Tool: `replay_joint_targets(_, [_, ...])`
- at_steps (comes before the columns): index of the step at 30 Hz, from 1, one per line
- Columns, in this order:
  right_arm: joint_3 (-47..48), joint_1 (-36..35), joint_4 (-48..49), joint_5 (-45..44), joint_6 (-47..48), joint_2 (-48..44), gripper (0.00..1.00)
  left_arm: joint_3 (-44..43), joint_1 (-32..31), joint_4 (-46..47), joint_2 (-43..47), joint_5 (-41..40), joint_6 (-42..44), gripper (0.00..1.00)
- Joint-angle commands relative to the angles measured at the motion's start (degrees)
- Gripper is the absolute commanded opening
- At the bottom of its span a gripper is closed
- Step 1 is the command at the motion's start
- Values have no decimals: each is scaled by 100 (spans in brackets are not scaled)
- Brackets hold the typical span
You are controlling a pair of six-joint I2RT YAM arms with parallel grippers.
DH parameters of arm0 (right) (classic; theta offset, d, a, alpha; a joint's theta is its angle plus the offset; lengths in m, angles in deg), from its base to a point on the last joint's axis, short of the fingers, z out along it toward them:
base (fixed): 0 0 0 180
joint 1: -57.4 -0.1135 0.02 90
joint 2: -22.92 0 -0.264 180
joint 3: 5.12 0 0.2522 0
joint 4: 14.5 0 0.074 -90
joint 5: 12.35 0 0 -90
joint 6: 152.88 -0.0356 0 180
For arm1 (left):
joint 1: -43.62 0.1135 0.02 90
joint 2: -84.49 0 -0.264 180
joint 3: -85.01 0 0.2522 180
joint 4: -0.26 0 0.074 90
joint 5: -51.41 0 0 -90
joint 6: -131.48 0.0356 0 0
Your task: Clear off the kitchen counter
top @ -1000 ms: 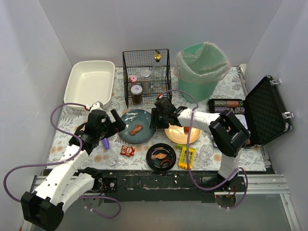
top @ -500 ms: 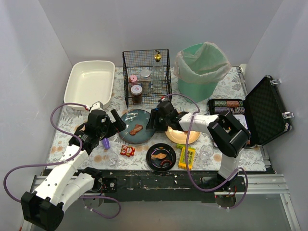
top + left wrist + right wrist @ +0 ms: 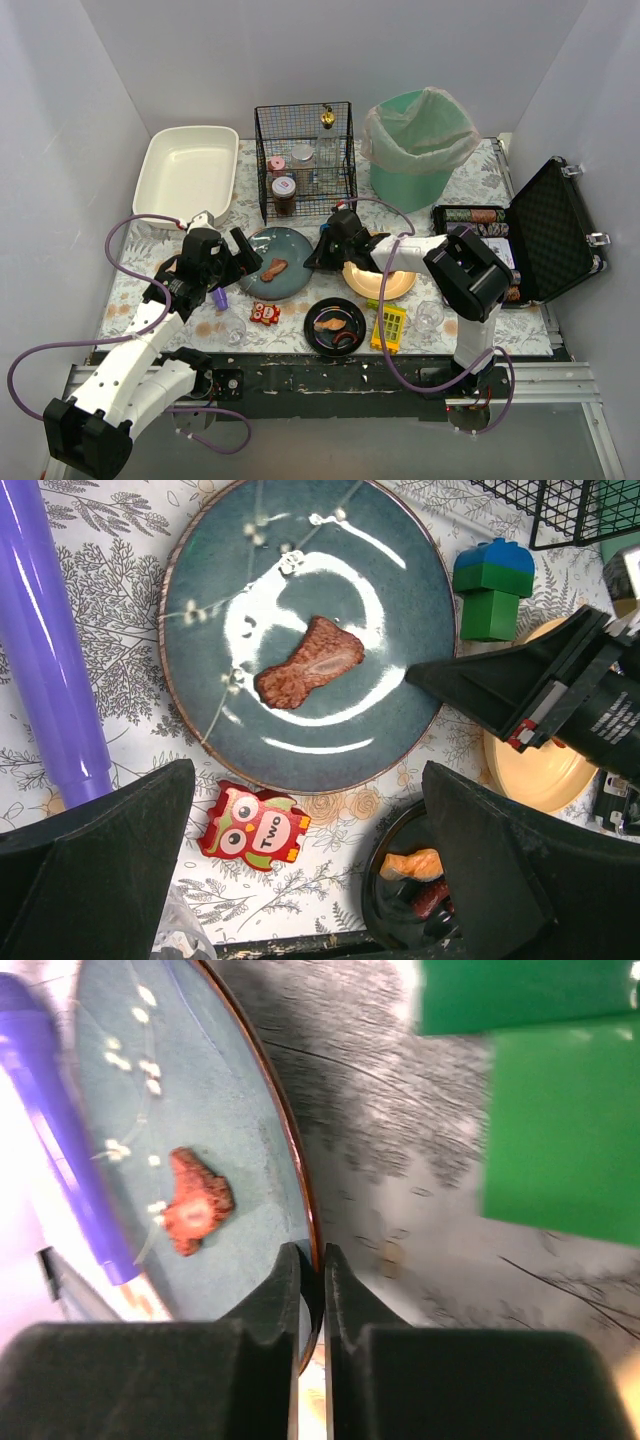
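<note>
1. The right end effector point(image 3: 322, 255) has shifted only slightly at the edge of the round teal glazed plate point(image 3: 285, 248). Its jaws have narrowed and now pinch that plate's right rim.
2. The teal plate, carrying a brown piece of meat point(image 3: 275, 268), sits slightly further left than a second ago. I judge it was nudged as the jaws closed.
3. Meaning: a first grip is made, but the plate still rests on the bench point(image 3: 480, 175), the white leaf-print cloth top lying under everything. Nothing is cleared yet.
4. The left end effector point(image 3: 238, 262) is unchanged. Its jaws are wide and empty, hovering at the teal plate's left edge.
5. Around the teal plate:
   - a purple plastic cylinder point(image 3: 219, 297) to its left;
   - a red owl card point(image 3: 265, 313) just in front;
   - a black round plate of sushi point(image 3: 350, 308) front-right;
   - a green-and-blue block point(image 3: 490, 615) just off the right rim.
6. In the way: a black wire basket point(image 3: 305, 160) stands behind the plate, and the block and yellow plate crowd the gripped side. The meat may slide if the plate tilts.
</note>
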Motion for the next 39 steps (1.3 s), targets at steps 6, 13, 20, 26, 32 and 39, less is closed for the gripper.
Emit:
replay_joint_targets(6, [-115,-56,323,673,129,195,1,-297,29,-158,196,-112,3,98])
replay_joint_targets(13, [-141,14,-80,910,323,-525,1,-482,38,-237,301,-112,-93,98])
replay_joint_targets(20, [-1045,84,296,1244,192,-1228,1,-394,29,-264,494,-68,-234,98])
replay_joint_targets(26, [-1486,163,534,1517,68,-1668,1,-367,29,-247,503,-33,-216,98])
replay_joint_targets(32, [-1609,234,604,1692,-19,-2037,1,-341,38,-185,486,-24,-190,98])
replay_joint_targets(39, [-2083,523,1210,2281,-405,-2477,1,-315,29,-80,503,-41,-155,98])
